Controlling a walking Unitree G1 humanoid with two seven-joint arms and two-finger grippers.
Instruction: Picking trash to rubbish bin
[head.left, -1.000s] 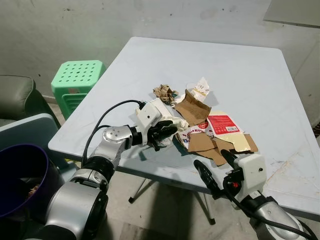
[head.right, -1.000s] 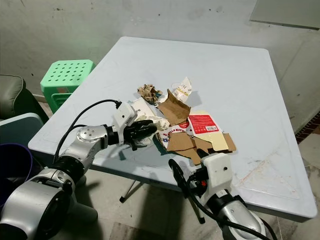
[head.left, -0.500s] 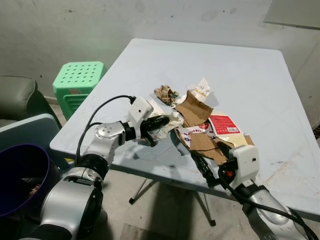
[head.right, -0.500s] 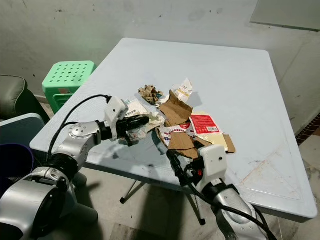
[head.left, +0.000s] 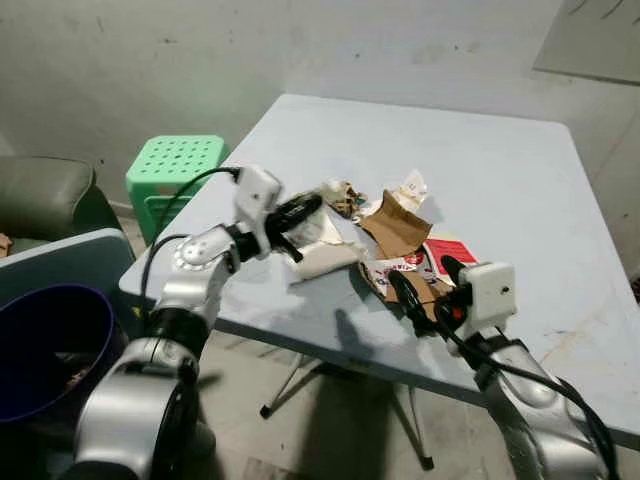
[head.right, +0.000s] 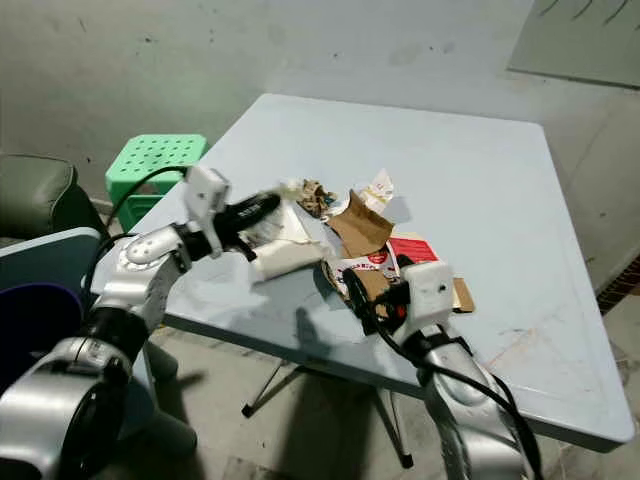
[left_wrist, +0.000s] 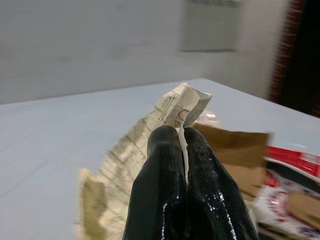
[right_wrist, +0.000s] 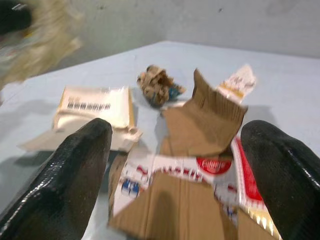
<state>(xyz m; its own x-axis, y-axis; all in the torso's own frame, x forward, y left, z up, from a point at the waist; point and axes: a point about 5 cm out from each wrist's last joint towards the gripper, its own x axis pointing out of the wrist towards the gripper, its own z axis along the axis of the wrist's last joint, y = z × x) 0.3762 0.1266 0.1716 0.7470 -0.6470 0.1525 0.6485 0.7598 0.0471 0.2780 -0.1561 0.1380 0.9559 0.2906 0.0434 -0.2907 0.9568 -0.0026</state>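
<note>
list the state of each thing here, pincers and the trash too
left pincer: shut on the paper wrapper, lifted off the table
right pincer: open, over the torn cardboard
torn cardboard: bent, one piece curling up, among red packaging
crumpled wad: lying on the table
purple bin: open, on the floor
green stool: upright

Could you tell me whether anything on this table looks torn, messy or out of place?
Yes. Torn brown cardboard pieces and a red-and-white printed packet lie in a heap mid-table beside a crumpled brown paper wad. The left hand pinches a creased white paper sheet clear of the pale blue table; the right hand is open at the heap.
</note>
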